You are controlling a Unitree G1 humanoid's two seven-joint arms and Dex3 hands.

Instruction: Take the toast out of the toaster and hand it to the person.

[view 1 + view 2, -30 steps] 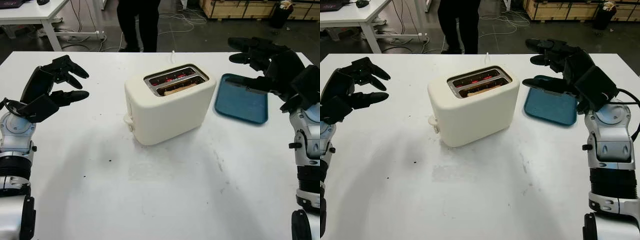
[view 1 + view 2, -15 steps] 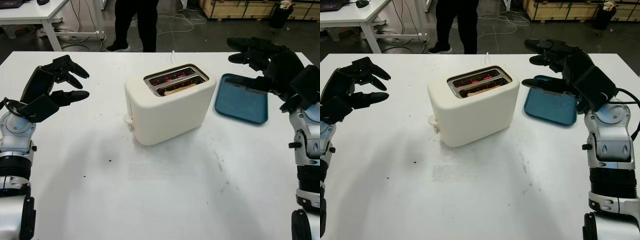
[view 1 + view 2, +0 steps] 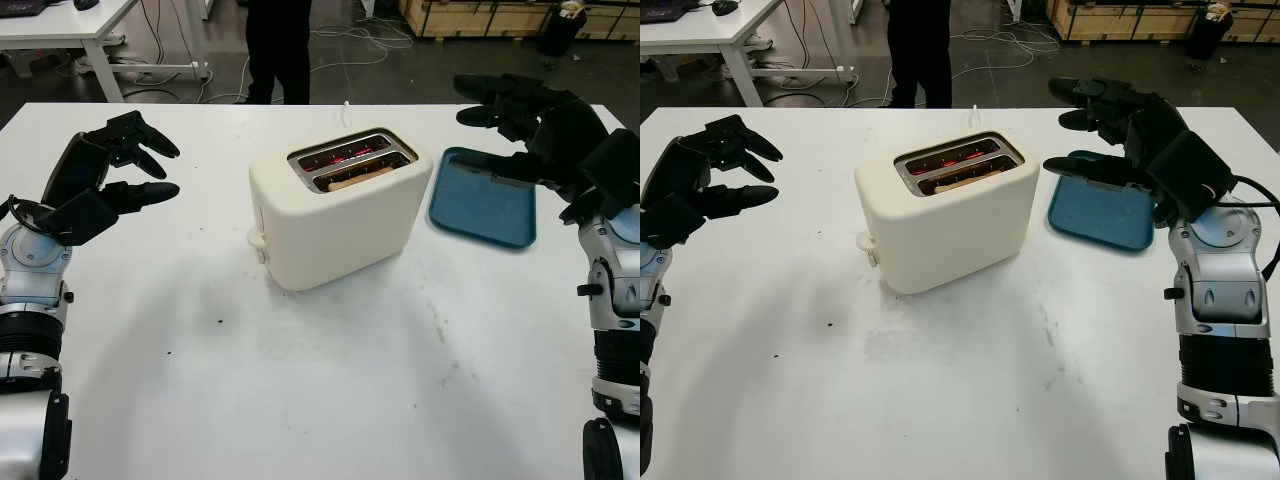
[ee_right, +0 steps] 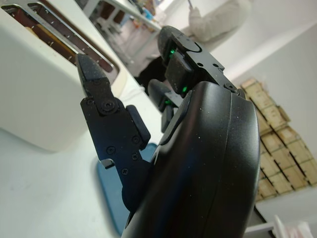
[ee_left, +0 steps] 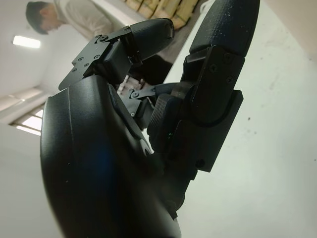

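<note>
White tabletop [image 3: 330,400] is spreading wide under everything, scuffed grey in the middle and dotted with a few dark crumbs toward the left, and beyond its far edge a dark floor is running back with loose cables [image 3: 360,40], another white table [image 3: 70,25] at the far left and wooden crates [image 3: 480,15] along the back.

Starting at the fingers: the left hand [image 3: 105,185] is hanging above the table's left side, released and gripping nothing, its black fingertips [image 3: 160,190] pointing toward the centre. The right hand [image 3: 1140,135] is raised over the far right, likewise released and carrying nothing, its fingers [image 3: 1080,165] reaching out over the far left corner of a blue tray [image 3: 485,210].

Between them the cream toaster [image 3: 335,215] is standing turned at an angle, its lever knob [image 3: 257,240] facing the left hand. Both slots are glowing red inside, and the toast [image 3: 352,177] is sitting down in the nearer slot, its browned top edge just showing. The tray is lying flat just beside the toaster on the right, apart from it.

A person [image 3: 278,45] in dark trousers is standing at the table's far edge, directly behind the toaster.

Open surface is stretching out in front of the toaster toward the near edge, and a broad bare strip is separating the toaster from the left hand; on the right the gap is tighter, with the tray taking up much of it.
</note>
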